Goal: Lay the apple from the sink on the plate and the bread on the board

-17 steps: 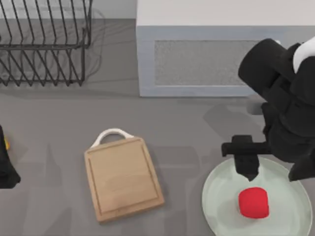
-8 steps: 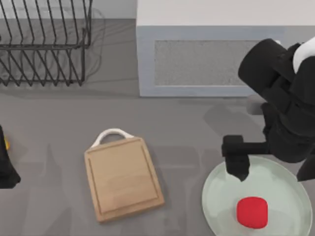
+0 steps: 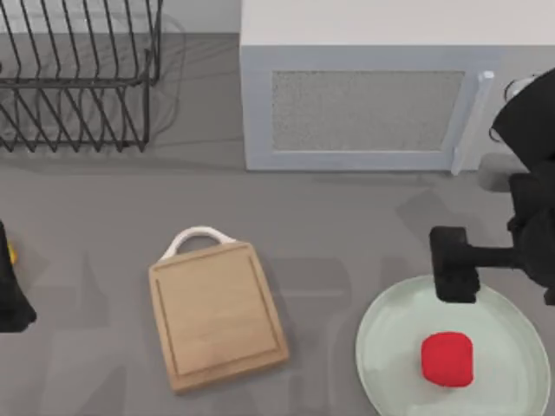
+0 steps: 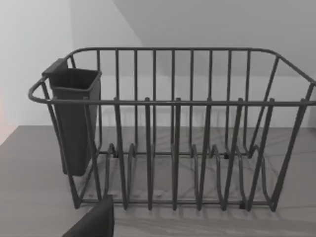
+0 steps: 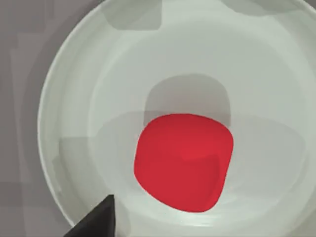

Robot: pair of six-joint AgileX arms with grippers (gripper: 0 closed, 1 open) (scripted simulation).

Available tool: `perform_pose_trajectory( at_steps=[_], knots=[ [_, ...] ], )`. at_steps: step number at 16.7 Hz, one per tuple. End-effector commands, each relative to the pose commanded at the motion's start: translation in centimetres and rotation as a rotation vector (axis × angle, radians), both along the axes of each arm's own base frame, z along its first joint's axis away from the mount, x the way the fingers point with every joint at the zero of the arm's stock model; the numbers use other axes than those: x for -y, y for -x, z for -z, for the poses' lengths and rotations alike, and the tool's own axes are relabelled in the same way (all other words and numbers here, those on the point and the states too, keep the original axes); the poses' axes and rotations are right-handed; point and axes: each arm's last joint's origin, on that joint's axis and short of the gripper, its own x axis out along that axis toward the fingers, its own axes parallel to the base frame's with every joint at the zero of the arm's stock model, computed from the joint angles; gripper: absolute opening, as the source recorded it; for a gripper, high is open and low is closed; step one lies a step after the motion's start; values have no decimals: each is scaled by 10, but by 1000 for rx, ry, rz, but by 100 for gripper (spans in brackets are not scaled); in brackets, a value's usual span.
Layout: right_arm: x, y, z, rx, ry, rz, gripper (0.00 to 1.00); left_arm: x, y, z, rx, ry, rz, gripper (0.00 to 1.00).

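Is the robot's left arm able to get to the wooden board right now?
Probably yes. The board lies bare on the grey table, with nothing on it or between it and the left arm, parked at the table's left edge. The apple already sits on the plate, under the right gripper.

Right AgileX arm, black, reaches in from the top view's right edge; its black two-finger gripper point(image 3: 455, 277) hangs at the far rim of the pale mint-green round plate point(image 3: 381, 347), apart from the small bright-red apple point(image 3: 447, 359). Left arm's black gripper point(image 3: 10, 299) sits parked at the left edge.
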Motion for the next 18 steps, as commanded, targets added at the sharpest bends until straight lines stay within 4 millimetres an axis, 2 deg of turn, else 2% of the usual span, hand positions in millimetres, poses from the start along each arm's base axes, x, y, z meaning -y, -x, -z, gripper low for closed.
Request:
perform_pose_trajectory(
  at_steps=[5,9,11,14,18],
  knots=[
    [58,42,-6,412,-132,7,100,0,0,0,0,0,0,100],
    [95,81,12,842,-145,26,100,0,0,0,0,0,0,100],
    [107,94,29,1039,-105,38,100,0,0,0,0,0,0,100],
    [119,102,54,1259,-13,57,100,0,0,0,0,0,0,100],
    [127,104,74,1392,81,71,100,0,0,0,0,0,0,100]
  ],
)
